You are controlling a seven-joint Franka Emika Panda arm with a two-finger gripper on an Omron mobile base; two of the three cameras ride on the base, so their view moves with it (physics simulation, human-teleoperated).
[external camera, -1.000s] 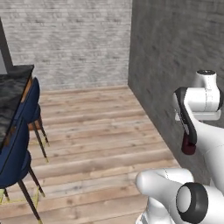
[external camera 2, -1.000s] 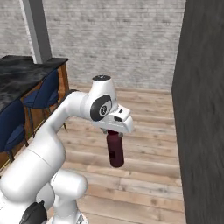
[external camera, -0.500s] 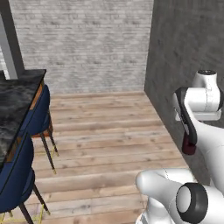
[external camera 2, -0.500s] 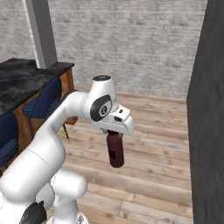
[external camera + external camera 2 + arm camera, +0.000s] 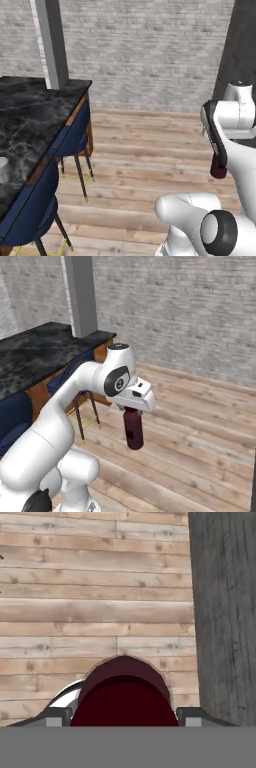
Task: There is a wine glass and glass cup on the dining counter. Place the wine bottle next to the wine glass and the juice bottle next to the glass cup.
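**Juice bottle carried in the gripper above the wood floor**

The gripper [image 5: 131, 409] is clamped on the top of the juice bottle [image 5: 133, 429], which hangs straight down below the hand, clear of the floor. One bottle is in hand: tall, slender, dark maroon, with a smooth cylindrical body and rounded shoulders. From the hand camera it shows as a domed maroon shape rising between the two finger tips [image 5: 56, 716], one on each side of it.

Directly beneath the gripper and the bottle lies a floor [image 5: 95, 612] of long pale wood planks with visible knots and grain. To one side of the gripper in the hand camera stands a dark grey, rough-grained vertical surface [image 5: 225, 612].

Off to the left of the gripper, well apart from it, is the dining counter [image 5: 30, 120], a black marble slab with pale veins on a wood base. Two navy blue upholstered stools [image 5: 75, 137] with thin dark legs are tucked along its near edge. At the left frame edge a pale round object [image 5: 3, 169], partly cut off, sits on the slab. One square grey column [image 5: 82, 293] rises behind the counter. Beyond the gripper runs a grey brick wall [image 5: 190, 311].
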